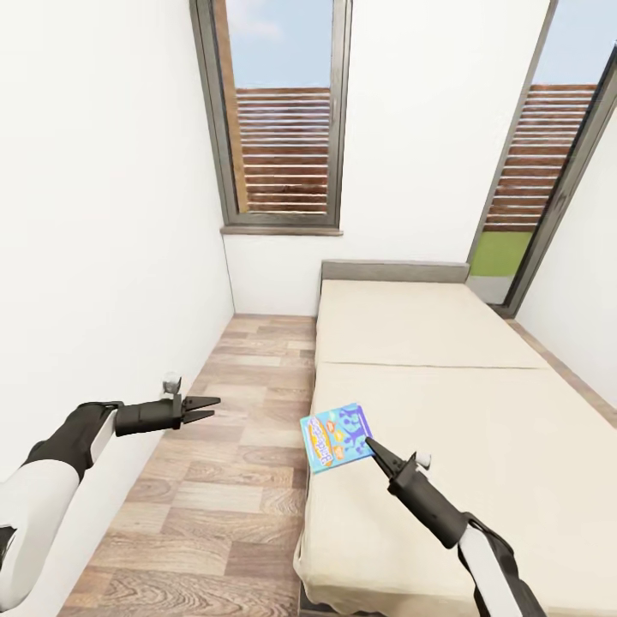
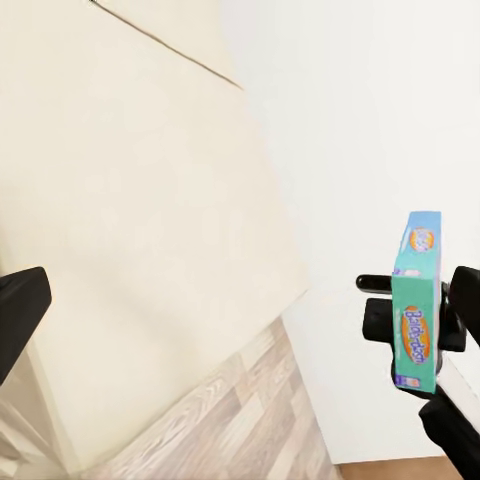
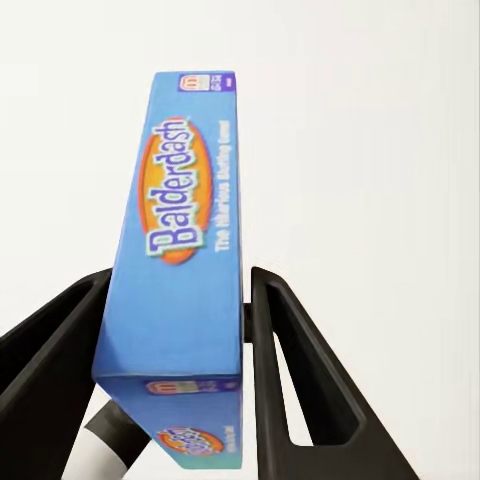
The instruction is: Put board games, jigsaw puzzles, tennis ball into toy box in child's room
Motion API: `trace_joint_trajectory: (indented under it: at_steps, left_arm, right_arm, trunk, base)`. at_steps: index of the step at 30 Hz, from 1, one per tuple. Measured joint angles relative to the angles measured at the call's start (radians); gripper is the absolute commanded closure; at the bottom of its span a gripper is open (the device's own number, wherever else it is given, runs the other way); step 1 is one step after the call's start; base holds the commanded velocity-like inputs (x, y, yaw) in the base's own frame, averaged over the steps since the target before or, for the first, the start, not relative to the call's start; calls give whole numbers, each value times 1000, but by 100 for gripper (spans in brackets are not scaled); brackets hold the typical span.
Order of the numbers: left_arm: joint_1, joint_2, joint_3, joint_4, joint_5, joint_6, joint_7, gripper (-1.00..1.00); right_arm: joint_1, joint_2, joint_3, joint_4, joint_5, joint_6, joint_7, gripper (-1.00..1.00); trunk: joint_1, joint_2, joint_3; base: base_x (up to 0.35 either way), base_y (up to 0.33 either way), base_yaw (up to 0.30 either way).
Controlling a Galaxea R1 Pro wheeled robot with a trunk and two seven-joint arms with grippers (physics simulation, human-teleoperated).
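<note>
My right gripper (image 1: 370,443) is shut on the small teal-blue board game (image 1: 337,437), holding it tilted on edge above the near left part of the bed (image 1: 446,403). The right wrist view shows the box (image 3: 185,240) clamped between both black fingers (image 3: 300,380). From the left wrist view the same box (image 2: 418,310) is seen edge-on in that gripper, beside the cream mattress (image 2: 130,200). My left gripper (image 1: 210,408) hangs open and empty over the wood floor, left of the bed. The toy box and the table are out of view.
A white wall (image 1: 94,257) runs close along my left arm. A narrow strip of plank floor (image 1: 231,446) lies between it and the bed. A tall window (image 1: 283,120) is at the far end and a glass door (image 1: 548,171) at the right.
</note>
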Motion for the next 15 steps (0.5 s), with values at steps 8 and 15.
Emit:
trace_joint_trajectory:
  at_steps: [8, 15]
  left_arm:
    - [0, 2, 0, 0, 0, 0, 0, -100]
    - [0, 1, 0, 0, 0, 0, 0, -100]
  right_arm:
    - [5, -1, 1, -37, 2, -8, -26, 100]
    - [13, -3, -2, -87, 6, -11, -85, 100]
  trunk:
    - [-31, 56, 25]
    - [-58, 105, 47]
  base:
    - [0, 0, 0]
    - [0, 0, 0]
